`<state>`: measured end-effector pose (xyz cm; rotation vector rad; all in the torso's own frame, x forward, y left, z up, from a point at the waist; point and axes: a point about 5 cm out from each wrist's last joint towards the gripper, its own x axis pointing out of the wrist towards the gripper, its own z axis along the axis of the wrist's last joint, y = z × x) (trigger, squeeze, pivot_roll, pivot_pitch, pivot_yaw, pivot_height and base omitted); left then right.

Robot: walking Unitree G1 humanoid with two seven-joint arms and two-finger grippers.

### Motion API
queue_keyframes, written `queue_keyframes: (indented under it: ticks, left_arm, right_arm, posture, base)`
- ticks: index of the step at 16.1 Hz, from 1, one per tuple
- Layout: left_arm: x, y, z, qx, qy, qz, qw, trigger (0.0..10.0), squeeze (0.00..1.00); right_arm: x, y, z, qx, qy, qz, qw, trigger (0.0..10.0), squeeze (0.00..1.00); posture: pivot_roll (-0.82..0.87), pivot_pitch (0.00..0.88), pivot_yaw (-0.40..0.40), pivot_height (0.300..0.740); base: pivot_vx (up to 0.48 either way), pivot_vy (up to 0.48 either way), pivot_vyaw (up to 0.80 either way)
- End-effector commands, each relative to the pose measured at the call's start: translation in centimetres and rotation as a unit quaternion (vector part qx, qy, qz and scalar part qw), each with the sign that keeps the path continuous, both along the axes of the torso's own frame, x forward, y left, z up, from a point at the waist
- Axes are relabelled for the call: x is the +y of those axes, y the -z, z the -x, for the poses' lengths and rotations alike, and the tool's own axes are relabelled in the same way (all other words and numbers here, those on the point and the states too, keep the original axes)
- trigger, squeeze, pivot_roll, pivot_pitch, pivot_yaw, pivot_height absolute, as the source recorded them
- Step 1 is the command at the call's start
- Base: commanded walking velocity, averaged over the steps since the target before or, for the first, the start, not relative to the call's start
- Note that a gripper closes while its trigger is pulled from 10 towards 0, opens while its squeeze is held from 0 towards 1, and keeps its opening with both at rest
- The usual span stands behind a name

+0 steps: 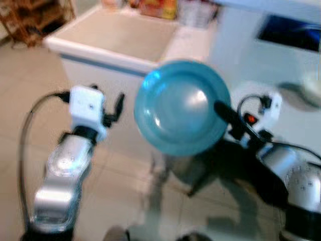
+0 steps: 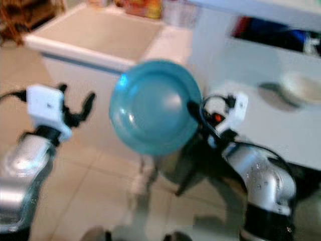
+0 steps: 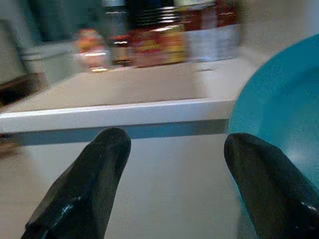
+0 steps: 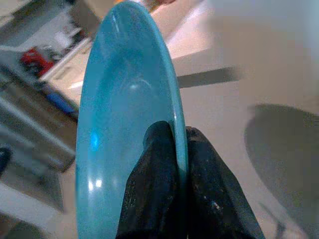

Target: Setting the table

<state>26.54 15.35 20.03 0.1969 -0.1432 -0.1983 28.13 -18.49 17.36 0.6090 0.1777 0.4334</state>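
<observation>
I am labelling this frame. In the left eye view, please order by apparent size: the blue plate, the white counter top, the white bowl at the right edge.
1. White counter top, largest.
2. Blue plate, held by the right gripper; nearness enlarges it.
3. White bowl, smallest, partly cut off.

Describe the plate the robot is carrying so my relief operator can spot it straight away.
Start at the long white counter running across the top of the head view; in front of it, over the tiled floor, the two arms reach forward. The plate hangs between them, pinched at its rim by the right gripper, while the left gripper is open beside it. It is the one round, glossy teal thing here, held nearly on edge.
</observation>
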Motion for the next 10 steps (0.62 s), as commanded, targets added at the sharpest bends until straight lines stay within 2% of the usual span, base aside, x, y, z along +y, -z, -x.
queue_keyframes:
  ticks: [1, 7, 8, 10]
  left_arm:
    - [0.2, -0.1, -0.1, -0.003, -0.004, -0.006, 1.0, 10.0, 0.0]
    - [0.1, -0.1, -0.3, -0.004, -0.003, -0.003, 1.0, 10.0, 0.0]
    - [0.1, -0.1, -0.3, -0.004, -0.004, 0.009, 1.0, 10.0, 0.0]
    - [0.2, -0.2, -0.6, 0.006, -0.01, 0.036, 0.999, 10.0, 0.0]
  right_arm:
    - [-0.2, -0.8, 0.0, -0.021, 0.007, -0.004, 1.0, 10.0, 0.0]
    - [-0.6, 0.1, -0.1, 0.015, 0.035, -0.034, 0.999, 10.0, 0.0]
    - [-0.7, 0.3, -0.1, 0.022, 0.044, -0.036, 0.998, 10.0, 0.0]
    - [-0.7, 0.8, -0.2, 0.035, 0.054, -0.034, 0.997, 10.0, 0.0]
  posture:
    - [0.0, 0.068, -0.062, 0.74]
    - [0.0, 0.062, -0.062, 0.74]
    - [-0.01, 0.062, -0.063, 0.74]
    - [0.0, 0.063, -0.065, 0.74]
  base:
    - [0.0, -0.48, 0.0]
    - [0.0, -0.48, 0.0]
    - [0.0, -0.48, 0.0]
    - [0.0, 0.0, 0.0]
